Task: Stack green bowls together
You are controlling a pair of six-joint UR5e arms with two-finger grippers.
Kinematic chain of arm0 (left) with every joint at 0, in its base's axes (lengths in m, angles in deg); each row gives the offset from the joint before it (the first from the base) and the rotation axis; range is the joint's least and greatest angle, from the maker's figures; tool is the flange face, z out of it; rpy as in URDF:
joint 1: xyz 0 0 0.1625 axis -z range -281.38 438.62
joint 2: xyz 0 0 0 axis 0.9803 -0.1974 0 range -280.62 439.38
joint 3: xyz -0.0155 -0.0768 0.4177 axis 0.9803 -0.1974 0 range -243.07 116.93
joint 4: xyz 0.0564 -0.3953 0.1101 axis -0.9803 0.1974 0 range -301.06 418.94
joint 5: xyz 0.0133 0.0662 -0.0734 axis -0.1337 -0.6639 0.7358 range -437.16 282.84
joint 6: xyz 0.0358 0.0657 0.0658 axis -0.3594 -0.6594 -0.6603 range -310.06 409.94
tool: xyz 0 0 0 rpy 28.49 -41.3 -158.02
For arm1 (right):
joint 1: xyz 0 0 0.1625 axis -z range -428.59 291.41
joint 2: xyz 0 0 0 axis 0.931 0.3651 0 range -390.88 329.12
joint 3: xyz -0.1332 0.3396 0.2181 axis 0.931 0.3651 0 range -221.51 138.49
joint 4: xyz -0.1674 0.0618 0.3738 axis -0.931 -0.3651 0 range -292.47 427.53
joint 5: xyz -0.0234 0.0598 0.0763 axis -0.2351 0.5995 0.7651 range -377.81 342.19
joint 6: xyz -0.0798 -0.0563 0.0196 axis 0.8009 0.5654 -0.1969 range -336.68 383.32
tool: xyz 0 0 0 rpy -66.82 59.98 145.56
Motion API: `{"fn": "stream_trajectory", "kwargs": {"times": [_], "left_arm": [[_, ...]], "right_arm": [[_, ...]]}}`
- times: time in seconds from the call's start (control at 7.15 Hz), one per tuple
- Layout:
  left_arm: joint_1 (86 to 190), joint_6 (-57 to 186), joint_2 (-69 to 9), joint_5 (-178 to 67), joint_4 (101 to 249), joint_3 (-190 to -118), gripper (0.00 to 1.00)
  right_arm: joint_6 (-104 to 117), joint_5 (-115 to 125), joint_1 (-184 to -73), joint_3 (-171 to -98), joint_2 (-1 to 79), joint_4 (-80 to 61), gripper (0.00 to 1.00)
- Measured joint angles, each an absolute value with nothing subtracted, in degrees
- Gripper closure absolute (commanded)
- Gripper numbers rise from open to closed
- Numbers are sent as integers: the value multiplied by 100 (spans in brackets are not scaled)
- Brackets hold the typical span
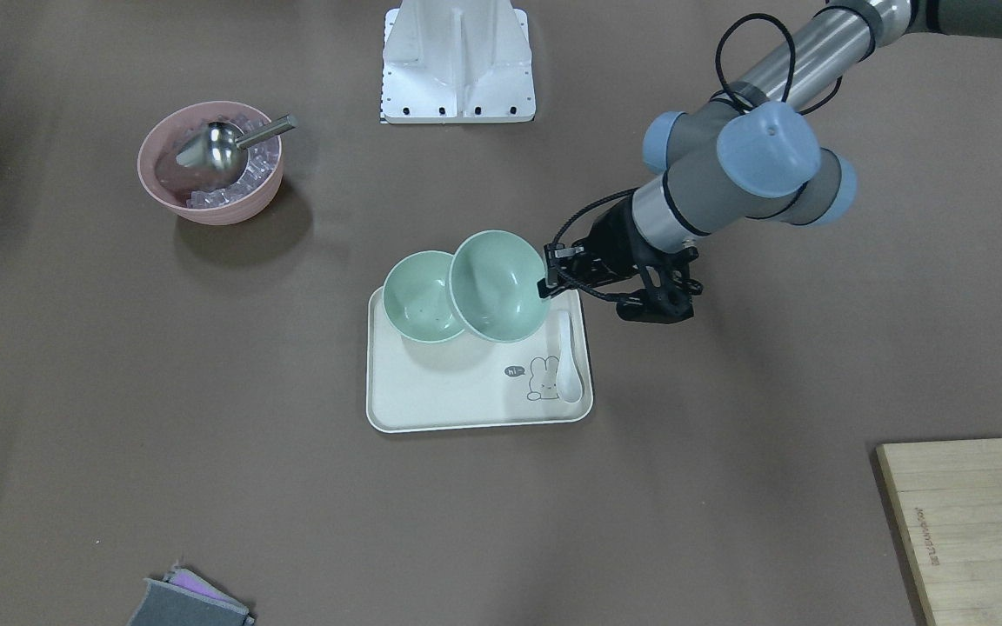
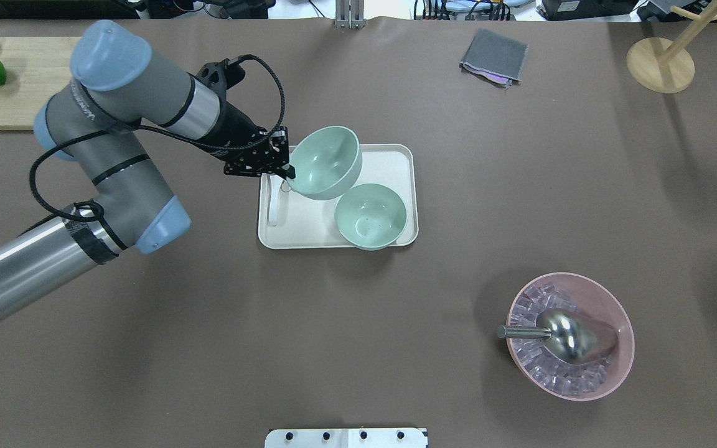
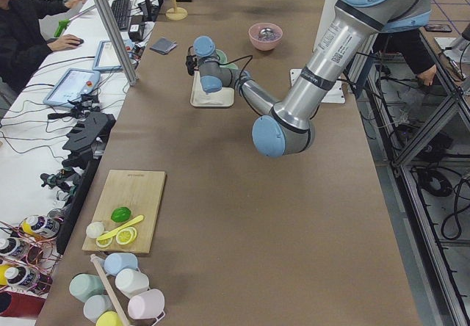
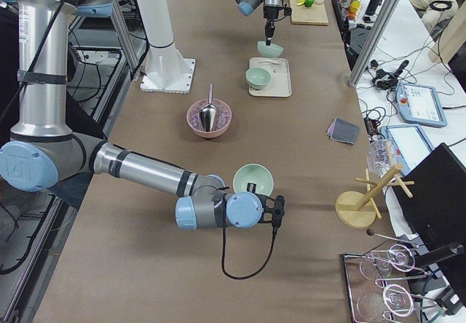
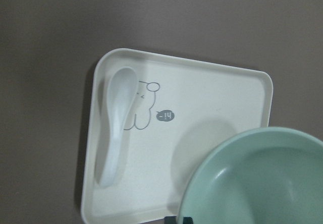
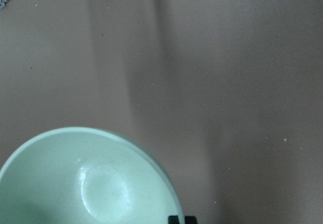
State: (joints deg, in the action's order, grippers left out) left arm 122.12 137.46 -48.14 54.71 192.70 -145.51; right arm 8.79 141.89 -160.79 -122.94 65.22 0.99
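Observation:
My left gripper (image 2: 285, 176) is shut on the rim of a pale green bowl (image 2: 324, 162) and holds it tilted above the cream tray (image 2: 396, 158). A second green bowl (image 2: 371, 216) stands upright on the tray, beside and partly under the held one (image 1: 499, 285). In the left wrist view the held bowl (image 5: 257, 183) fills the lower right. My right gripper (image 6: 177, 220) grips the rim of a third green bowl (image 6: 86, 183) above bare table, far from the tray; it also shows in the exterior right view (image 4: 253, 180).
A white spoon (image 1: 568, 356) lies on the tray's edge below the left gripper. A pink bowl (image 2: 570, 336) holds ice and a metal scoop. There are also a cutting board (image 2: 16, 81) with fruit, a grey cloth (image 2: 493, 57) and a wooden stand (image 2: 660, 62).

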Motion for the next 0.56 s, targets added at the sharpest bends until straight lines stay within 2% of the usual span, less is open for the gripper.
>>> {"fn": "stream_trajectory", "kwargs": {"times": [0.56], "left_arm": [[11567, 14314, -5145, 4733, 19356, -14405, 100]], "right_arm": [[859, 14189, -16079, -12295, 6518, 103, 100]]}}
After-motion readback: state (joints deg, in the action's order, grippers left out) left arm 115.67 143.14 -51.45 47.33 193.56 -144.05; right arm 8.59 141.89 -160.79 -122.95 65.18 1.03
